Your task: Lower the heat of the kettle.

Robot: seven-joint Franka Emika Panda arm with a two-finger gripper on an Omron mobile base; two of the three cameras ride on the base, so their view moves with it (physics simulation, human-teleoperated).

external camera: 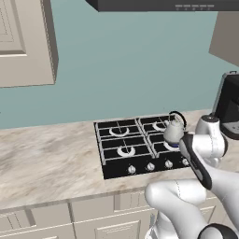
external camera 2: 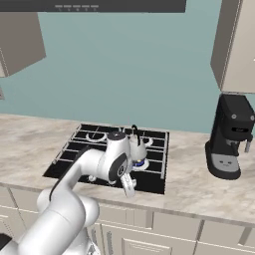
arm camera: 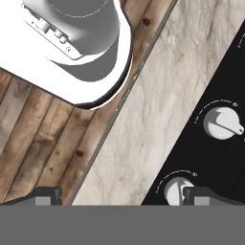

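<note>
While the kettle (external camera: 174, 130) sits on the stove's (external camera: 122, 151) right near burner, the gripper (arm camera: 119, 195) hangs over the counter (arm camera: 143, 124) edge.
Jaws spread wide, holding nothing. One fingertip (arm camera: 210, 195) is beside a white knob (arm camera: 176, 187); another knob (arm camera: 221, 123) lies further along the black panel.

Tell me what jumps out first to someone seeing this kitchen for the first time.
The black gas cooktop set in the marble counter draws the eye, with the small silver kettle on its right-side burner over a blue flame. The white arm bends low over the cooktop's front edge, its hand pointing down at the white knobs. A tall black coffee machine stands on the counter to the right.
</note>
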